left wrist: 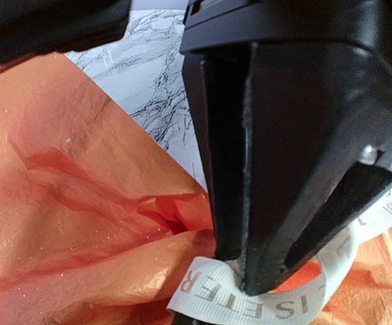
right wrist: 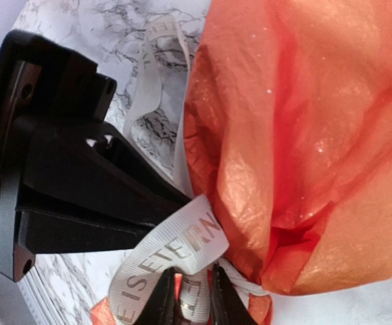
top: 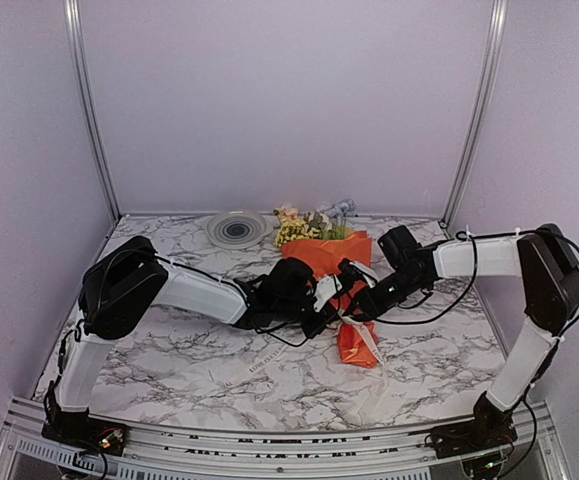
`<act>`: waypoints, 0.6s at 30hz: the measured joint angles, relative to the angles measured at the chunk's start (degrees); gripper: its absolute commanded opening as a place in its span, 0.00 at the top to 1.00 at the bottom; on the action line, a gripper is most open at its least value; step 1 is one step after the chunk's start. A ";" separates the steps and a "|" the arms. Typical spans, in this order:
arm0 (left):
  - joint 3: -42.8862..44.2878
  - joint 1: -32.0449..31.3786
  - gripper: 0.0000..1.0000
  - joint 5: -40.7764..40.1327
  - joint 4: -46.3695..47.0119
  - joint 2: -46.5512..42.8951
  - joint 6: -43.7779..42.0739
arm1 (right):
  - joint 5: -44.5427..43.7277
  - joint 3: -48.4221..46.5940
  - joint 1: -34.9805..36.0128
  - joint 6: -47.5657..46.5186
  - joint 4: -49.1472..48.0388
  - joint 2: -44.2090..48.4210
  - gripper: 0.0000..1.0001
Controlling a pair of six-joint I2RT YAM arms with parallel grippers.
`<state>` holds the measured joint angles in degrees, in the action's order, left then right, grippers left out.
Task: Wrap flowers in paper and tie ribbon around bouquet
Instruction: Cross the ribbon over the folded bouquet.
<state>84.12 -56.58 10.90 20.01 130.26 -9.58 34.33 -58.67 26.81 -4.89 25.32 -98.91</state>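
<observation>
crinkly thin orange paper [left wrist: 80,203] forms a cone holding the flowers [top: 304,226], whose small yellow and pale blossoms poke out beyond both arms. the bouquet [top: 329,255] lies on the white marbled bench [top: 169,350], with pale lilac walls [top: 269,100] around. the left end effector [left wrist: 246,279] is clenched on the cream lettered ribbon [left wrist: 206,288] at the cone's pinched neck. the right end effector [right wrist: 185,301], just opposite, is opening around the same ribbon.

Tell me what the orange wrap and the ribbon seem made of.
The paper looks like thin tissue-type sheet: crinkled, faintly translucent, tiny glittery specks. The ribbon looks like cream woven fabric, matte, with dark printed letters; fibre unclear.
</observation>
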 measured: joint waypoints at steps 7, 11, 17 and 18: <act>-0.13 0.20 1.00 0.04 0.02 0.00 0.02 | 0.96 0.00 -0.42 -0.04 0.33 3.04 0.81; -0.13 0.22 1.00 0.13 0.02 0.00 0.07 | 1.84 0.00 -1.66 0.09 0.24 4.22 0.83; -0.13 0.24 1.00 0.61 0.04 0.00 0.20 | 1.44 0.00 -2.67 0.07 0.50 2.86 0.84; -0.13 0.26 1.00 0.66 0.07 0.00 0.22 | 1.33 0.00 -2.67 0.07 0.55 2.67 0.83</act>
<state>83.99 -56.31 11.55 20.08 130.26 -9.37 35.66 -58.67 24.14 -4.82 25.87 -96.25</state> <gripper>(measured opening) 0.004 0.166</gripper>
